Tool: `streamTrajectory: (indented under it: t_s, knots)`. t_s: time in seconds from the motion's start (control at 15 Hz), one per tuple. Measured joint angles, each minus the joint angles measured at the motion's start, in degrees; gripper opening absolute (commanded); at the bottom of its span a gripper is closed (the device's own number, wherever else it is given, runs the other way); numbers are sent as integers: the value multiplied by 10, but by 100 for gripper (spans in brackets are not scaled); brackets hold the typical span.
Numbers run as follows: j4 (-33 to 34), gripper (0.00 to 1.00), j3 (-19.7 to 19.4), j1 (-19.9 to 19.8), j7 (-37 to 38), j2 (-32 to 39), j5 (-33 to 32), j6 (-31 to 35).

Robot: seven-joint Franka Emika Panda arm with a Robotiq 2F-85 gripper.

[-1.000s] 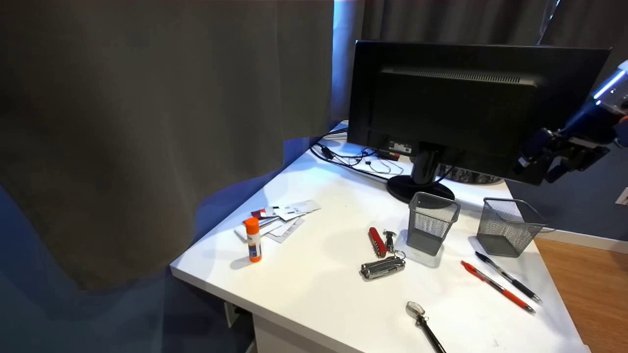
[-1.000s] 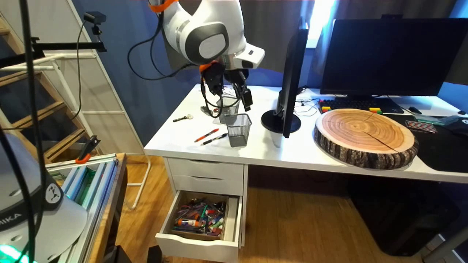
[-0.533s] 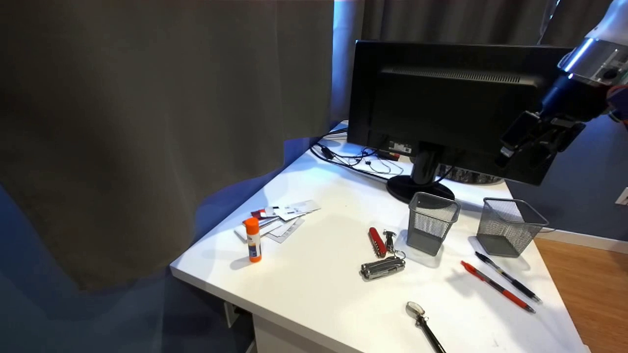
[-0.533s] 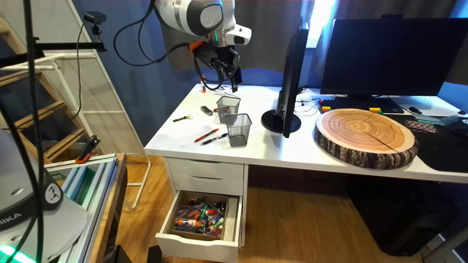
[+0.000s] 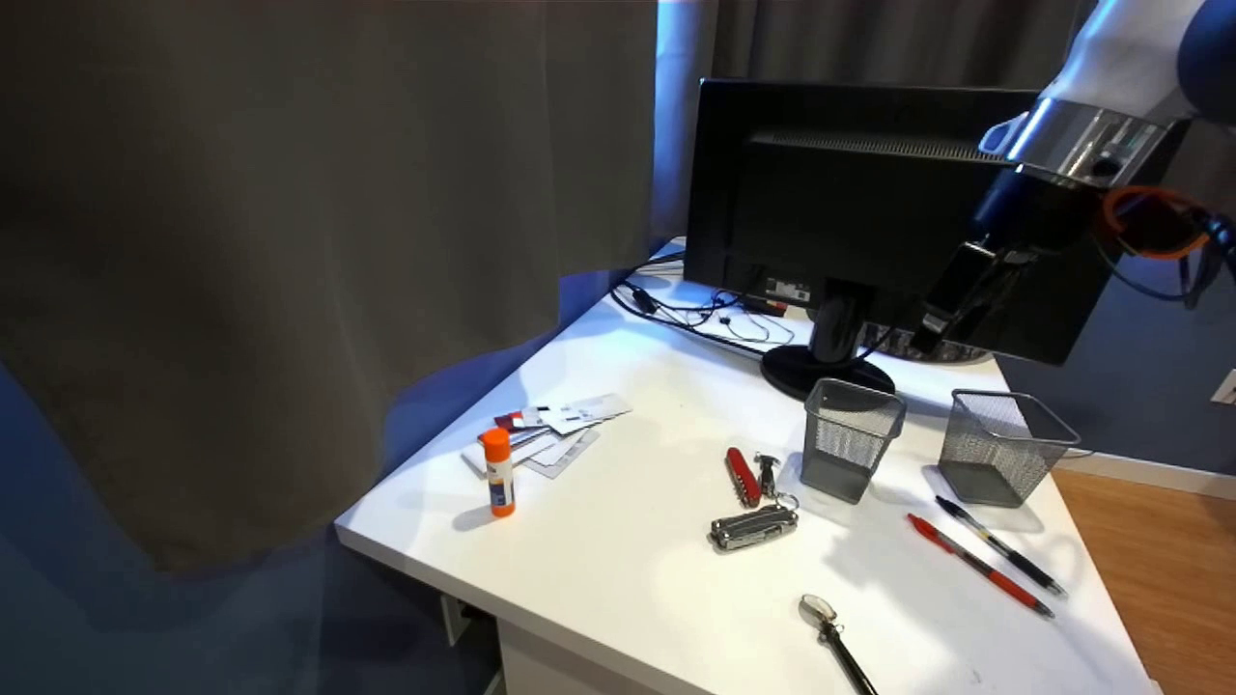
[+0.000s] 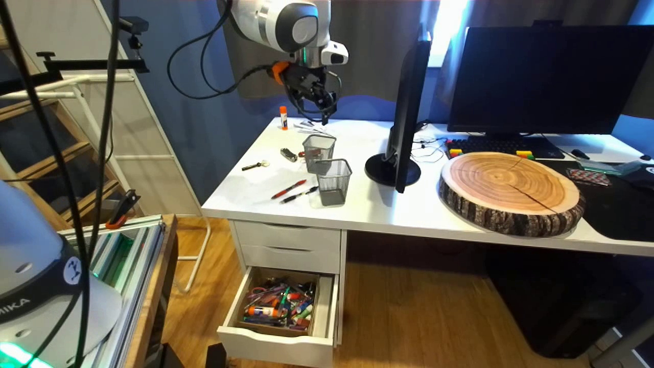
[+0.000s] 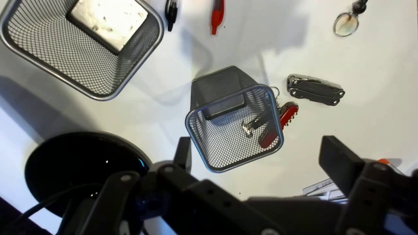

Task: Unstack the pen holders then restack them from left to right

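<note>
Here it comes, swinging across! The gripper (image 7: 258, 151) has come over from the side of the far cup (image 7: 81, 54) in the last second, and the near cup (image 7: 228, 125) now sits just ahead of the fingers (image 7: 338, 163). They're wide apart, clamped on nothing. One tip shows just beside the near cup's rim, the other well clear of the opposite wall; how high they hang above it, I can't say. The far cup stands well off, beyond the tip on the monitor base (image 7: 81, 160) side. Neither cup has budged: both upright, both apart. So the unstacking looks done to me, the restacking not begun, and that swing reads like a line-up on the near cup, likely the one to be carried into the far one. I'd want a shift to centre the rim between the fingers, then down. Careful! That close tip could clip the rim and shove the cup towards the penknife (image 7: 290, 112), lying near on the other tip's side.
</note>
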Motion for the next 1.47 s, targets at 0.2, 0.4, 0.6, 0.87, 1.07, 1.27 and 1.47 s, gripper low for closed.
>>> streamTrajectory:
  t_s: [0.2,0.4,0.6,0.87,1.07,1.27,1.47]
  knots:
    - [32,100,-3,0,-35,42,-20,0]
    - [61,100,-7,-1,-61,75,-39,0]
    - [87,100,-7,-1,-82,101,-46,0]
    - [114,100,-7,-1,-105,131,-56,0]
    - [129,100,-9,0,-108,152,-70,2]
    - [142,100,-17,4,-107,168,-86,9]
    - [155,68,-29,11,-101,180,-98,12]
